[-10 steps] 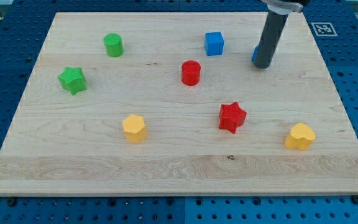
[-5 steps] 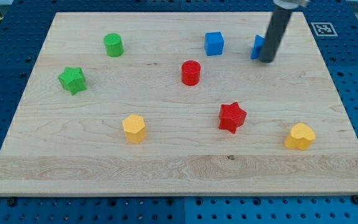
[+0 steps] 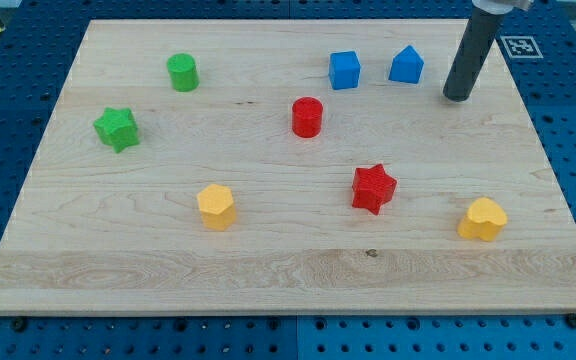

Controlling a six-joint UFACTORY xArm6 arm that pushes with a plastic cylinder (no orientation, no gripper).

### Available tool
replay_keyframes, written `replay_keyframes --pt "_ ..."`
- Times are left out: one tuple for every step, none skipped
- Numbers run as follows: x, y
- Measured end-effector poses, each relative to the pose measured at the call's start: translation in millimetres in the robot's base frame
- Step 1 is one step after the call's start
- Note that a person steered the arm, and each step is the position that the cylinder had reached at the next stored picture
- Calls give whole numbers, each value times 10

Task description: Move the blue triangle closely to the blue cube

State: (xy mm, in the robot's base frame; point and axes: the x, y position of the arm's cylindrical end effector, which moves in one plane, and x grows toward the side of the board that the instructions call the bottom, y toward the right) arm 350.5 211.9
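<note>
Tip (image 3: 457, 98) down on the wooden board (image 3: 268, 270), no claw fitted so no open or closed state to tell, clear of every block, blue triangle (image 3: 406, 65) just to its left, blue cube (image 3: 344, 70) near beyond, small gap between the two.

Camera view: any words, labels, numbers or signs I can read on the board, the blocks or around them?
No readable words, brands or numbers anywhere.
Fiducial marker tag, at the view's top right on the blue base beside the wooden board: black-and-white square pattern, no letters.
Blocks, such as the blue cube and blue triangle: unmarked.
</note>
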Motion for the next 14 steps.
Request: replay_keyframes --pt "-218 27" --pt "-296 26" --pt "-296 -27" --pt "-296 -147" --pt "-296 -191" --pt "-294 38" --pt "-592 172" --pt "-757 -332" --pt "-742 -694" --pt "-732 -765" --pt "-709 -400" --pt "-617 -114" --pt "-367 -165" --pt "-367 -165"
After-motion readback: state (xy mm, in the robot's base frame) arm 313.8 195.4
